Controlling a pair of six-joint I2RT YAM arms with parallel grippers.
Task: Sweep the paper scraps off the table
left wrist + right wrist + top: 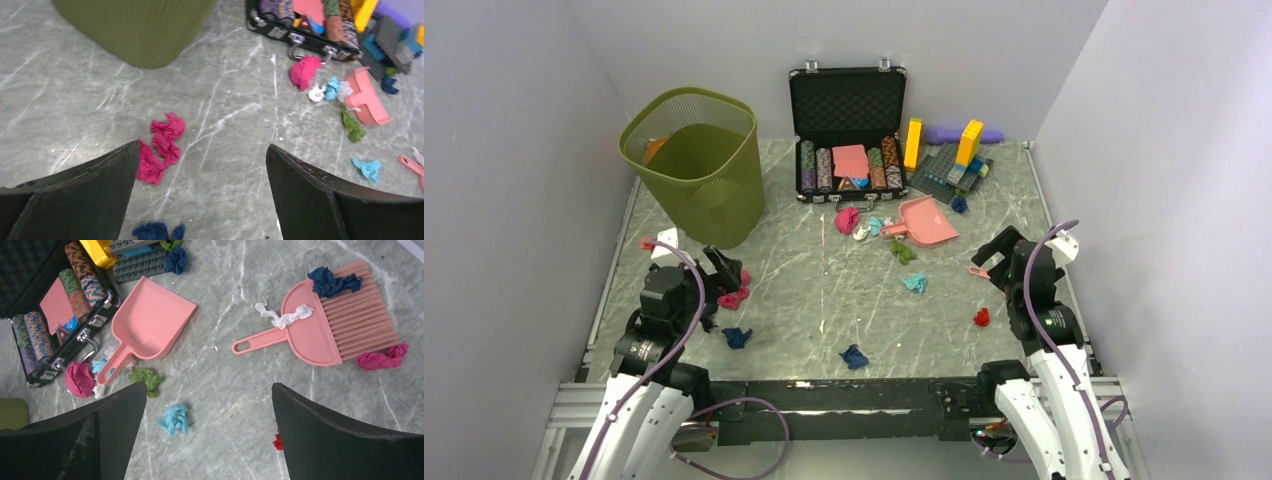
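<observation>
Left arm [639,410]: white shell on the lower link, with black joints and motor housings above it.
Right arm [1064,410]: same build, a white lower shell and black joints.
Cables [692,300]: lilac, one running in a loop along each arm.
Wrist housing [1064,247]: small white block on the right arm, where its cable ends.
Bases [1004,380]: black, rounded.
Left fingers [85,195]: two broad matte-black wedges with curved inner edges, narrowing to tips, with faint pale scuffs.
Right fingers [350,440]: the same black wedges.
</observation>
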